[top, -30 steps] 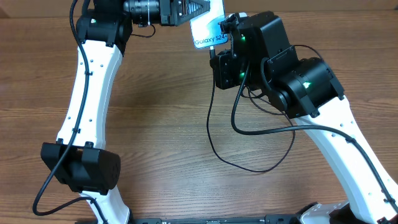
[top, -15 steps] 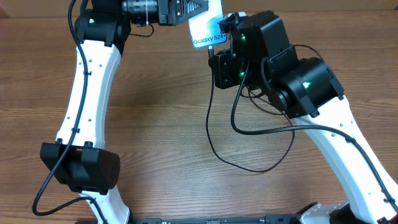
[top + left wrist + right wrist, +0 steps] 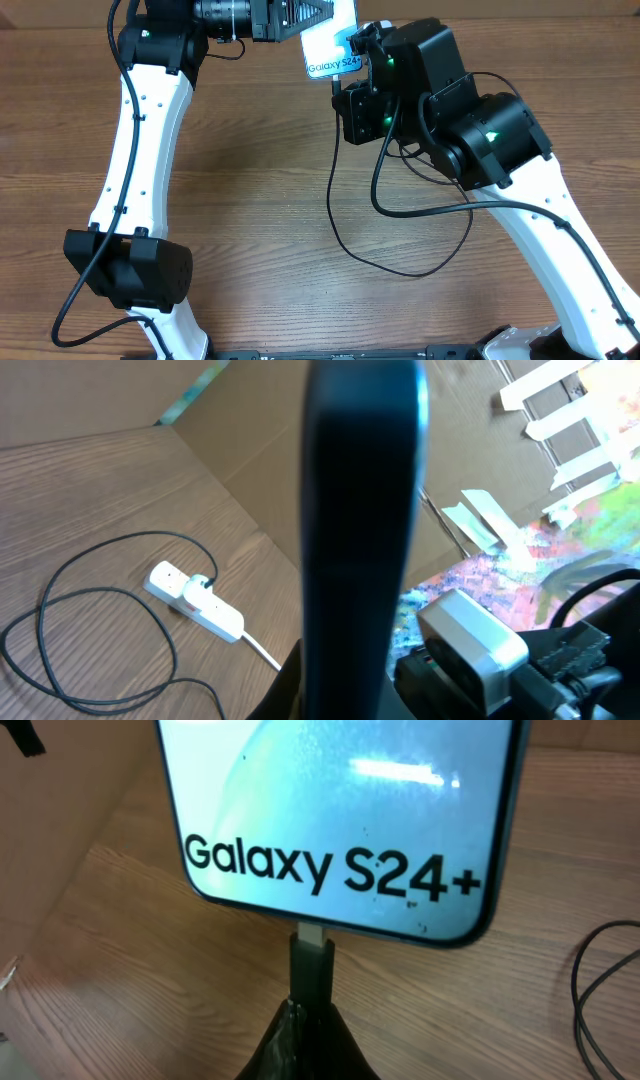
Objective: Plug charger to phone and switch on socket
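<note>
My left gripper [image 3: 300,20] is shut on the phone [image 3: 330,45] and holds it above the table's far edge, lit screen up. In the left wrist view the phone [image 3: 355,510] is a dark edge-on bar rising from that gripper [image 3: 350,698]. My right gripper [image 3: 362,45] is shut on the charger's black connector [image 3: 312,965], whose metal tip meets the port in the bottom edge of the phone [image 3: 340,810]. Its fingers [image 3: 300,1040] pinch the connector's base. The charger cable [image 3: 340,210] hangs down and loops over the table. The socket [image 3: 195,600] lies flat by the cardboard wall.
A brown cardboard wall [image 3: 250,450] lines the table's far side. More black cable [image 3: 60,630] loops beside the socket. The right arm's grey camera housing [image 3: 470,640] sits close to the phone. The wooden tabletop [image 3: 250,200] spreads between both arms.
The phone and the left gripper have drifted slightly left, and the right gripper with the connector has stayed at the phone's lower edge.
</note>
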{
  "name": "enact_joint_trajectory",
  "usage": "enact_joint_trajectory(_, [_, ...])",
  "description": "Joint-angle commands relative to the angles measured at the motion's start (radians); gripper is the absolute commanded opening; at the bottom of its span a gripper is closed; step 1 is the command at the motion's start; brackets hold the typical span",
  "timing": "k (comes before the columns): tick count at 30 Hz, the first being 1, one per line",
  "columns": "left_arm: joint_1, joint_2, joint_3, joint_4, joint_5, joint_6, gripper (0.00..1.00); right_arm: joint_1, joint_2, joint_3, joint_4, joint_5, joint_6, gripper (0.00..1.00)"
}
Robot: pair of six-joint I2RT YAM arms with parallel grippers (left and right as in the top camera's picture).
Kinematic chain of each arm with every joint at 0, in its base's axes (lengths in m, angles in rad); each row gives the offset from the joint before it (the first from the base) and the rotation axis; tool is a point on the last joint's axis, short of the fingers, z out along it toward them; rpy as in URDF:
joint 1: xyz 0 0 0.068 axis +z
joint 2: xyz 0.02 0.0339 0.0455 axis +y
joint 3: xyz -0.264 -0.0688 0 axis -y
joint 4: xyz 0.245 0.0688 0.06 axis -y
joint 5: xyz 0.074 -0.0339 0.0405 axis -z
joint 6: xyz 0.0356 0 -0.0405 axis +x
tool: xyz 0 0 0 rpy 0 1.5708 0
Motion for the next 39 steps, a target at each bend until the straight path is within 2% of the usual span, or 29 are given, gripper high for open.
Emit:
enact_joint_trajectory(1, [-0.034, -0.002, 0.014, -0.016, 0.133, 0.005, 0.04, 0.000, -0.002, 0.026, 0.092, 0.024, -0.020, 0.04])
enact_joint_trajectory(12, [-0.034, -0.002, 0.014, -0.015, 0.095, 0.012, 0.04, 0.001, -0.005, 0.034, 0.068, 0.046, -0.020, 0.04])
enact_joint_trajectory(17, [-0.018, -0.002, 0.014, -0.017, -0.027, 0.060, 0.04, 0.000, -0.005, 0.034, 0.001, 0.047, -0.019, 0.04])
enact_joint_trajectory(21, [0.008, -0.002, 0.014, -0.092, -0.206, 0.122, 0.04, 0.001, -0.005, 0.032, -0.060, 0.066, -0.007, 0.04])
enact_joint_trajectory(26, [0.024, -0.002, 0.014, -0.350, -0.625, 0.229, 0.04, 0.000, -0.001, 0.031, -0.115, 0.188, 0.120, 0.29])
enact_joint_trajectory(29, [0.024, -0.002, 0.014, -0.486, -0.872, 0.235, 0.04, -0.005, 0.014, 0.025, -0.107, 0.196, 0.150, 0.44])
enact_joint_trajectory(30, [0.024, -0.002, 0.014, -0.517, -0.929, 0.235, 0.04, -0.011, 0.026, 0.025, -0.104, 0.195, 0.172, 0.45])
enact_joint_trajectory(32, [0.024, -0.002, 0.014, -0.559, -1.002, 0.235, 0.04, -0.024, 0.057, 0.027, -0.104, 0.174, 0.192, 0.47])
enact_joint_trajectory(35, [0.024, -0.002, 0.014, -0.603, -1.085, 0.234, 0.04, -0.048, 0.120, 0.061, -0.112, 0.102, 0.191, 0.56])
enact_joint_trajectory(39, [0.025, -0.002, 0.014, -0.644, -1.175, 0.190, 0.04, -0.092, 0.254, 0.225, -0.199, 0.068, 0.192, 0.60])
